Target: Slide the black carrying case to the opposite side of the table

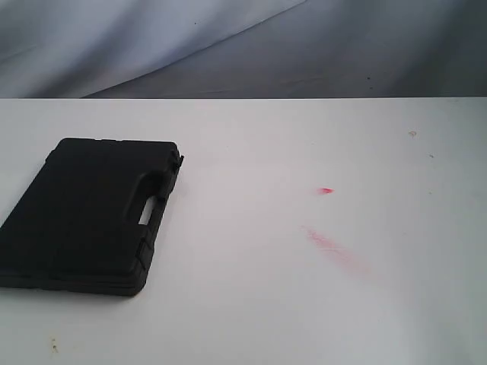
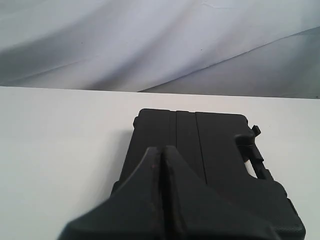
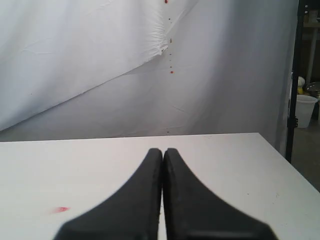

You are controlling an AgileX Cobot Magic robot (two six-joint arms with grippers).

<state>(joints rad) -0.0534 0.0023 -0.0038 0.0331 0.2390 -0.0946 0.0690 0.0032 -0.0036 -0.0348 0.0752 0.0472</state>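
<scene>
Since the flat rectangular matte black plastic carrying case (image 1: 91,217) lay on the left part of the wide plain white desk (image 1: 304,319), with its moulded handle slot (image 1: 148,211) and small latch (image 1: 179,160) turned toward the open middle, we judged that the whole slide was yet to be made.

The left gripper (image 2: 161,152) had its jaws pressed together and held nothing. In its wrist view the tips showed in front of the case, but they were held well above the desk and did not touch it. The right gripper (image 3: 163,151) was closed and empty too, above bare desk and well apart from the case. Neither arm showed in the exterior view.

We saw three ways this could go wrong:

- **Spinning:** a push from narrow closed tips placed off the case's middle would probably turn it instead of carrying it straight across.
- **Slipping over:** the case is low, so tips set too high might ride over the lid and skid, leaving it where it was.
- **Overshoot or snagging:** the right wrist view showed the desk's edge on the opposite side with a drop beyond, so a push carried too far might send the case off. The tips could also catch on the latch or the raised ribs.

The faint red smudges (image 1: 335,247) lay on the likely path, though we judged them flat and harmless.
</scene>
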